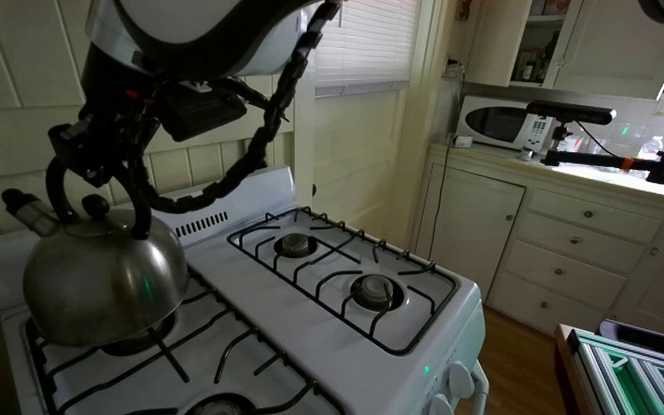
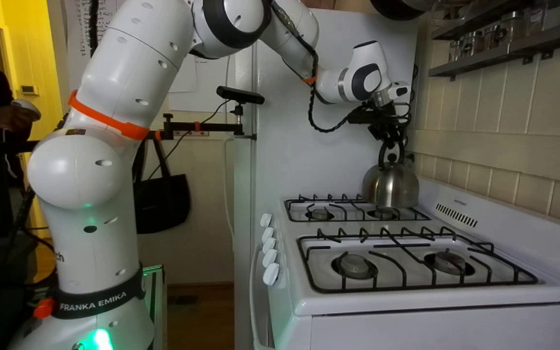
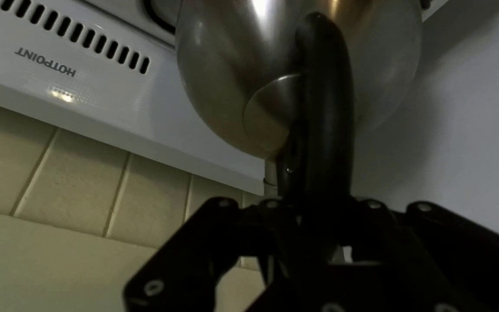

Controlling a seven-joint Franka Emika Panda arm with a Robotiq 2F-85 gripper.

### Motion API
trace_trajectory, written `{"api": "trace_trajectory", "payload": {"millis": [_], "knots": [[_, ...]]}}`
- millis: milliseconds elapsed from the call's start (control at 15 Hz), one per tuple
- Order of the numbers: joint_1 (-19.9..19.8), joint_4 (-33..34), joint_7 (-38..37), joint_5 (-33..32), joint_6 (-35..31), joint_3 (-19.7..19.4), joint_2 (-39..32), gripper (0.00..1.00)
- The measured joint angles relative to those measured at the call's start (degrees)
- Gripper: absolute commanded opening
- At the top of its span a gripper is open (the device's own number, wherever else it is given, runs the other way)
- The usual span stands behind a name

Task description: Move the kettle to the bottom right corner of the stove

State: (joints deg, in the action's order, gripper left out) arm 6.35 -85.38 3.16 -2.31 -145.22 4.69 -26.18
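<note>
The shiny steel kettle (image 1: pixel 104 282) is over a back burner of the white stove (image 1: pixel 268 300). It also shows in an exterior view (image 2: pixel 391 187), at the stove's far back corner by the back panel. It looks upright, at or just above the grate; I cannot tell if it touches. My gripper (image 1: pixel 98 167) is above it, shut on the top of its black loop handle (image 1: pixel 143 213). In the wrist view the gripper (image 3: pixel 316 206) has the handle (image 3: pixel 332 112) between its dark fingers, and the kettle body (image 3: pixel 228 78) lies beyond. The finger contact is too dark to see in detail.
The stove's back panel (image 2: pixel 508 223) and the panelled wall (image 2: pixel 494 146) stand close behind the kettle. A tall white surface (image 2: pixel 328 136) rises on the stove's far side. Black wire grates (image 1: pixel 343 288) stick up around the burners. Knobs (image 2: pixel 270 274) line the front.
</note>
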Motion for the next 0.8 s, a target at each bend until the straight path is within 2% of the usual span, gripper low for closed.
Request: {"api": "trace_trajectory", "payload": {"millis": [467,800], "knots": [[-0.6,-0.03,2.8,0.68,0.01,0.56,-0.05,0.02],[-2.64,-1.29,8.11,5.02,0.01,3.27,1.48,0.02]]}}
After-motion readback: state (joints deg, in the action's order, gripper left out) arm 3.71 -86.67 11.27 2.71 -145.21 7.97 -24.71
